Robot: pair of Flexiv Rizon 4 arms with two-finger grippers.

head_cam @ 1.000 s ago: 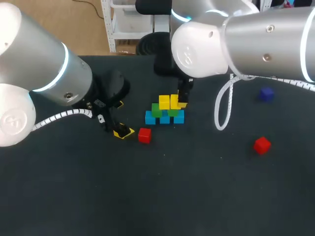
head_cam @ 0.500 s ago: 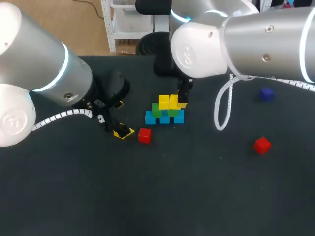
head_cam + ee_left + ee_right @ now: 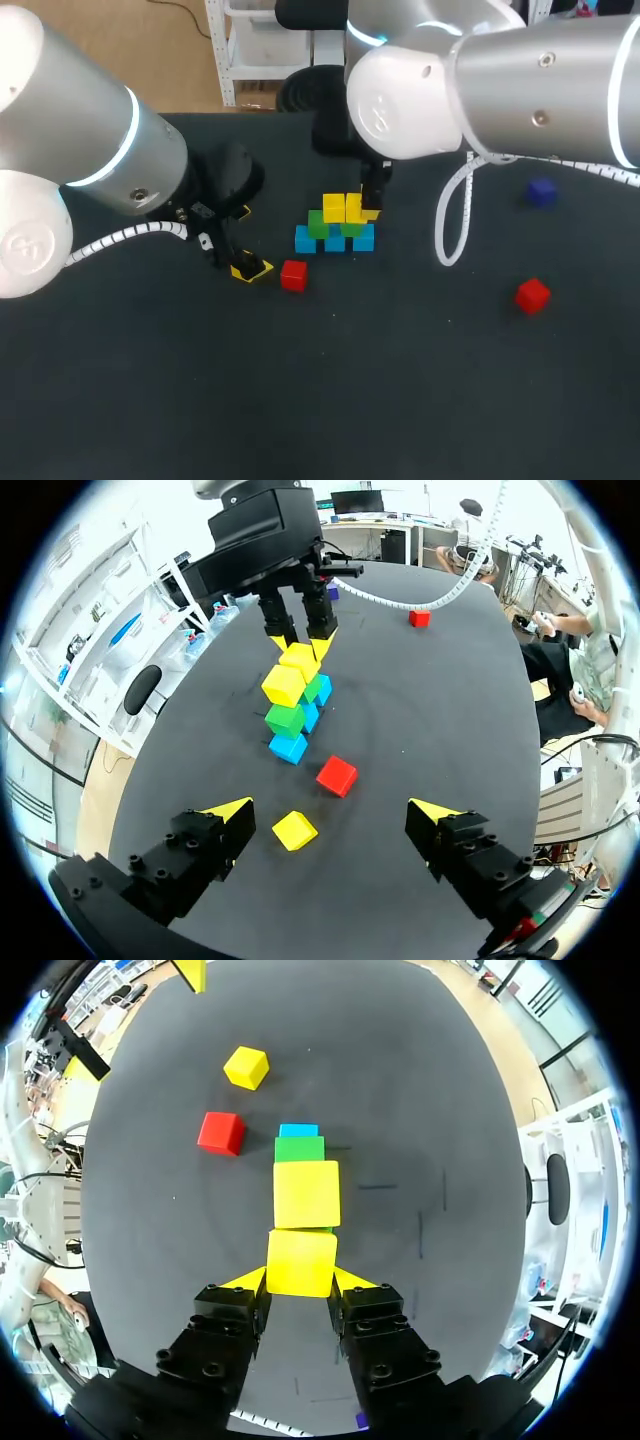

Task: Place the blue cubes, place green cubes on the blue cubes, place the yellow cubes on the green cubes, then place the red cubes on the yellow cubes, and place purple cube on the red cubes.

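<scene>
Stack of blue, green and yellow plastic cubes [image 3: 334,228], centre frame; top right yellow cube [image 3: 300,1260] is pinched by right gripper [image 3: 300,1279], likely for seating. Left gripper [image 3: 330,811] is spread wide, left of centre.

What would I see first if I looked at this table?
Probably the little stack of cubes in the middle of the table, blue at the bottom, green above and yellow on top. The right gripper grips one yellow cube on top of it from both sides. Well below the open left gripper lies a loose yellow cube, with a red cube just ahead.
</scene>
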